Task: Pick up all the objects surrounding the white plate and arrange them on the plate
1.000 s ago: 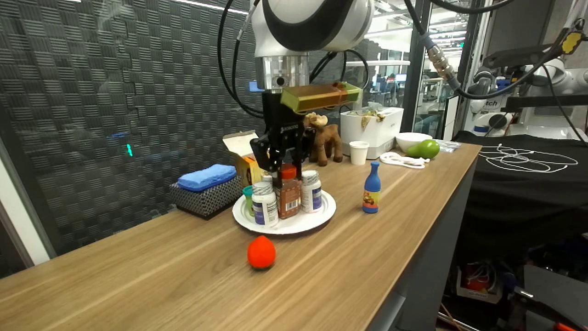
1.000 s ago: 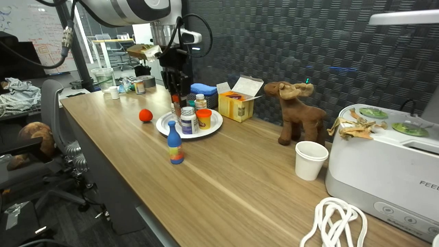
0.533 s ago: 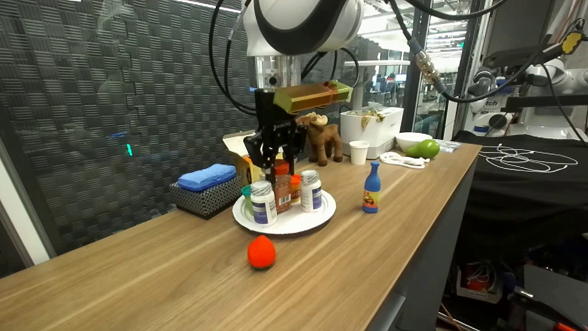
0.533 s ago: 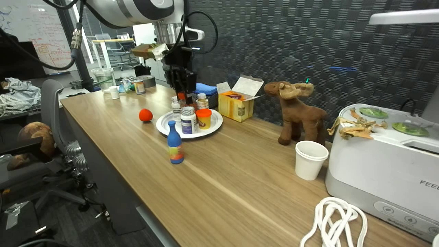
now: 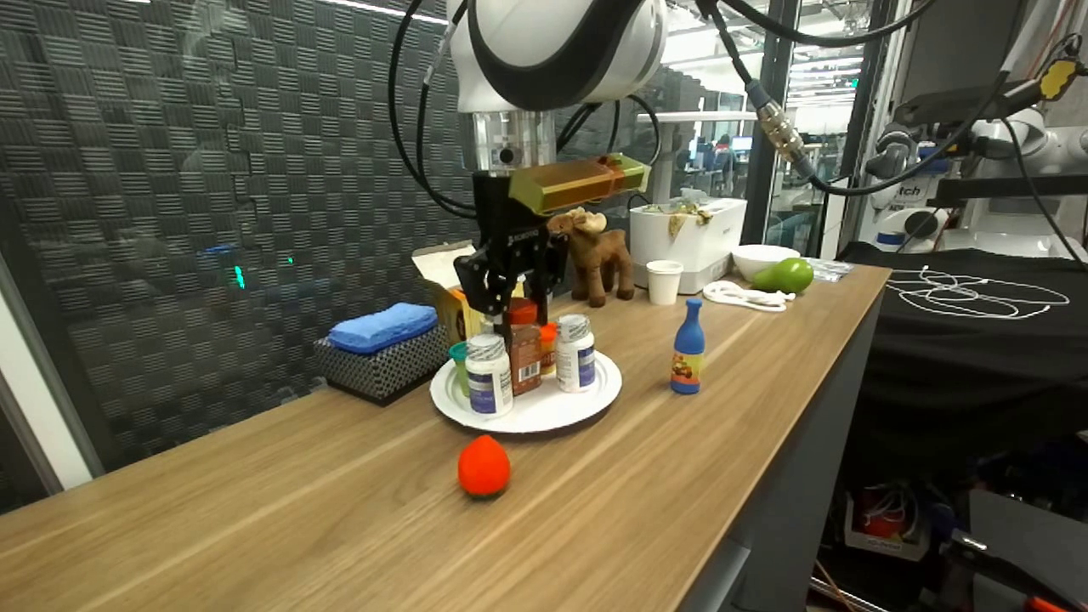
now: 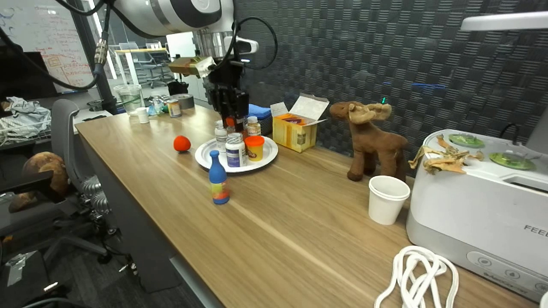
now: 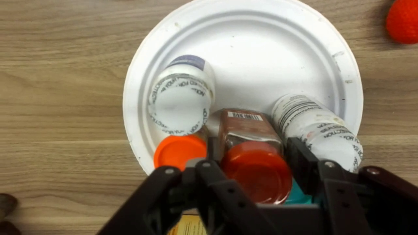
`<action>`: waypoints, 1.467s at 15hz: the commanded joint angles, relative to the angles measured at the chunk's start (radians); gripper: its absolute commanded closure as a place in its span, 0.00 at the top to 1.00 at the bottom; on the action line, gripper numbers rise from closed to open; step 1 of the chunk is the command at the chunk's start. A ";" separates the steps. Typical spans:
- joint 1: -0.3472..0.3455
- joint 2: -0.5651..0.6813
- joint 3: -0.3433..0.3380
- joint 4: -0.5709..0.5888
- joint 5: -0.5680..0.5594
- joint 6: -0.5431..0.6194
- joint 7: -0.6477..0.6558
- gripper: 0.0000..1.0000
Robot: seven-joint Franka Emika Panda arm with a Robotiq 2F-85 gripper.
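Fingers [image 7: 300,163] are straddling the red-capped jar [image 7: 254,160]; gripping or not, I can't tell. Probably packing it close, saving white plate [image 7: 251,55] for the red ball [image 5: 484,467].

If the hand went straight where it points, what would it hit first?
The hand points down, straddling the red-capped jar; below that, likely the white plate comes first, though depth is unclear.

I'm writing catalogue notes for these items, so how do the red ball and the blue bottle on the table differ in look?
The red ball is squat and rounded; the blue bottle is taller, with a narrow neck. The red ball shows no label, while the blue bottle carries a yellow-and-red picture label. Both rest on the wooden table, off the white plate.
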 commanded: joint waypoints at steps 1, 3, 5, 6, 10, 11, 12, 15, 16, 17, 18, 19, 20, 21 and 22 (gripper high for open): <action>0.001 -0.024 -0.014 0.019 -0.003 -0.039 -0.018 0.88; 0.005 -0.058 -0.019 0.004 -0.010 -0.046 -0.003 1.00; 0.011 -0.098 -0.016 -0.007 -0.013 -0.053 0.008 1.00; 0.014 -0.120 -0.009 -0.014 -0.005 -0.056 0.013 1.00; 0.031 -0.194 0.031 -0.048 0.042 -0.072 0.046 1.00; 0.038 -0.207 0.044 -0.066 0.052 -0.077 0.056 1.00; 0.043 -0.215 0.057 -0.077 0.070 -0.080 0.058 1.00; 0.055 -0.202 0.089 -0.121 0.152 -0.056 0.072 1.00; 0.059 -0.191 0.096 -0.132 0.177 -0.053 0.080 1.00; 0.063 -0.182 0.101 -0.146 0.190 -0.050 0.090 1.00; 0.067 -0.170 0.105 -0.156 0.202 -0.055 0.096 1.00; 0.071 -0.163 0.106 -0.168 0.206 -0.054 0.104 1.00; 0.073 -0.146 0.108 -0.175 0.208 -0.037 0.099 1.00; 0.074 -0.135 0.110 -0.182 0.218 -0.022 0.082 1.00; 0.075 -0.123 0.111 -0.184 0.224 -0.005 0.077 1.00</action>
